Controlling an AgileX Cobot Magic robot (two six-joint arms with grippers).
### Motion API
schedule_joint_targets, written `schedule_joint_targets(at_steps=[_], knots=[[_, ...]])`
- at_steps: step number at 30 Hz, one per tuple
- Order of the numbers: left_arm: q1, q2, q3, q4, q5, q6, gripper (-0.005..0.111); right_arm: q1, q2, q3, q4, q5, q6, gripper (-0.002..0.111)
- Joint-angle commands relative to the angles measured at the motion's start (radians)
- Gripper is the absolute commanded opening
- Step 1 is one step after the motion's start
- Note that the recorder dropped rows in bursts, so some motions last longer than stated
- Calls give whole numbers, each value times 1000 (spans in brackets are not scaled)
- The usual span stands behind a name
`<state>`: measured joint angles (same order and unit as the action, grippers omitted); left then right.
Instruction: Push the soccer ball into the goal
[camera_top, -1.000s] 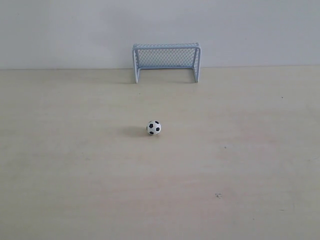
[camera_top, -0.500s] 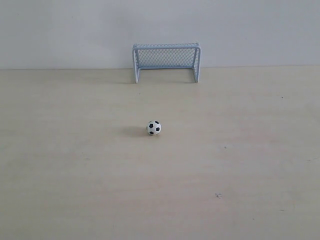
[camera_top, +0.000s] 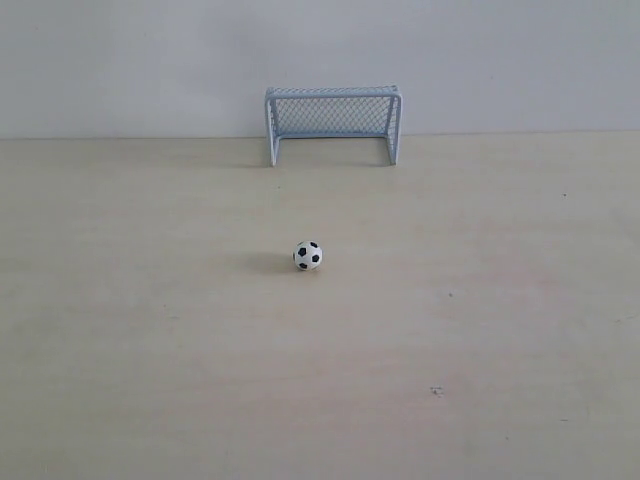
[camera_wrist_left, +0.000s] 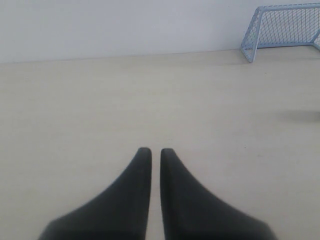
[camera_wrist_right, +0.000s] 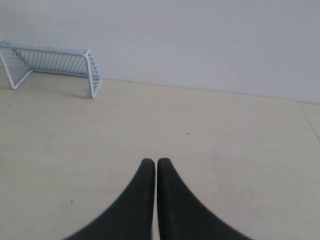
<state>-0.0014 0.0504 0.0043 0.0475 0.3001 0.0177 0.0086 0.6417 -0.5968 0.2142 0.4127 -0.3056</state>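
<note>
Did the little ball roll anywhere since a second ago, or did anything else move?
Nothing visibly changed. The soccer ball sits on the same spot of the table, well short of the goal, which also stands where it was. No arm shows in the exterior view, then or now.

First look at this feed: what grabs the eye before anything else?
A tiny black-and-white soccer ball sits alone in the middle of the pale table in the exterior view. Beyond it, the goal stands at the table's far edge against the wall, mouth facing the ball. Each wrist view is dominated by a pair of dark jaws, nearly together and holding nothing.
</note>
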Motion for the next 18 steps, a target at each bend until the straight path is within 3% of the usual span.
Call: schedule_joint_targets(at_steps=[1, 10, 18], knots=[[-8, -4, -4, -7, -12, -9, 6, 2, 84, -69, 154, 83, -220, 0], [-8, -4, -4, -7, -12, -9, 6, 2, 273, -219, 274, 272, -392, 0], [-8, -4, -4, -7, -12, -9, 6, 2, 360, -275, 301, 303, -445, 0]])
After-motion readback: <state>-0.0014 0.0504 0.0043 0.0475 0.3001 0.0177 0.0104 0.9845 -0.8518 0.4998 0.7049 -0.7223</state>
